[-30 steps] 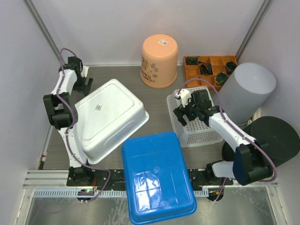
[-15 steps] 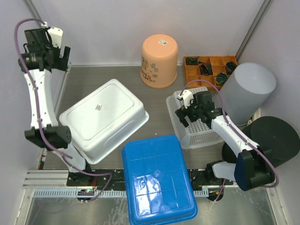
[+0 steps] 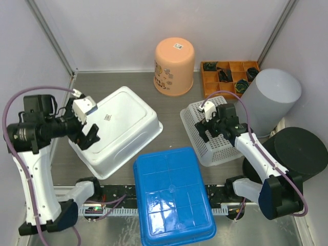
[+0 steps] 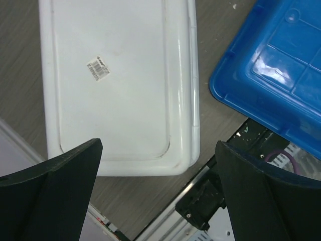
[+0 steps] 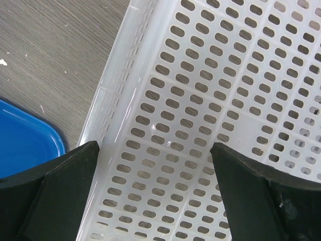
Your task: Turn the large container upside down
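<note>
A large white tub (image 3: 117, 130) lies bottom up at centre left, with a sticker on its base. A large blue bin (image 3: 171, 195) lies bottom up at the near edge, close to the tub. My left gripper (image 3: 88, 136) hangs open and empty above the tub's left end. In the left wrist view the tub (image 4: 115, 80) and the blue bin (image 4: 273, 65) lie below the spread jaws of the left gripper (image 4: 158, 201). My right gripper (image 3: 210, 131) is open over a white perforated basket (image 3: 225, 138). The right wrist view shows that basket (image 5: 210, 110) between the spread fingers of the right gripper (image 5: 155, 201).
An orange bucket (image 3: 174, 65) stands bottom up at the back. An orange divided tray (image 3: 212, 78) with dark items sits at back right. A grey cylinder (image 3: 269, 100) and a black round bin (image 3: 297, 154) crowd the right side. A metal rail (image 3: 66, 192) runs along the near edge.
My left arm swung from the back-left corner, up, then down over the white tub's left end. The perforated basket shifted slightly left under the right gripper. The blue bin settled slightly.
</note>
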